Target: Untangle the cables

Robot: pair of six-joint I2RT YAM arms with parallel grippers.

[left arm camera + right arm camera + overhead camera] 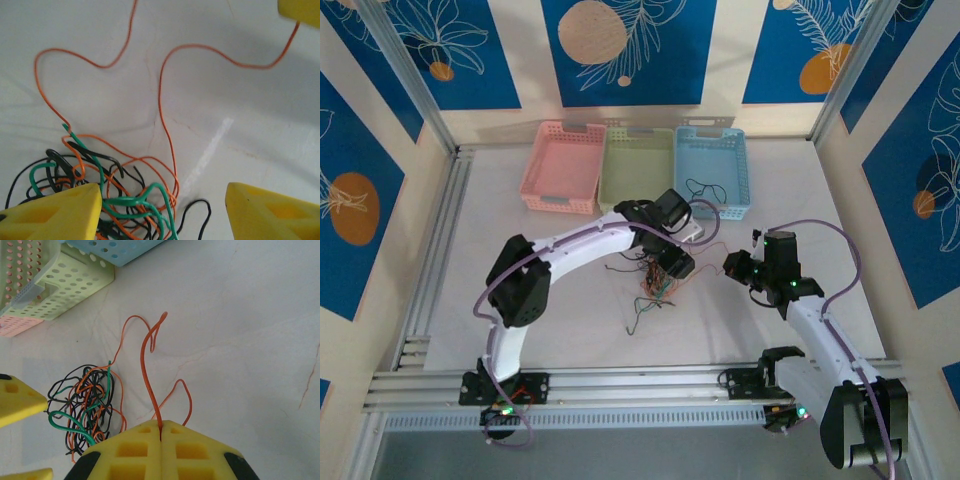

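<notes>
Right tool (160, 434): yellow foam pads (135, 452) pressed together, pinching a single orange cable (146, 367) at the seam. You can follow that strand up from the pads toward the middle of the right wrist view, where it folds into a narrow loop and trails back to the tangle (87, 407) at lower left. Left tool (162, 212): spread and holding nothing. One finger overlaps the tangle at the lower left of its own view, and you cannot tell whether it touches. The other finger is over bare desk (240, 90) at lower right. In the top view the tangle lies mid-desk under the left tool, below the green basket (635, 165). Handling, as a judgement: the cables look near weightless, limp and smooth-jacketed, so a hard pull would likely drag the whole knot or slip through the foam. Take hold on a free run outside the knot and pin the knot with the left tool. Black, orange and green strands cross in tight small loops. The desk is matte white and faintly scuffed, and the basket is perforated plastic.
</notes>
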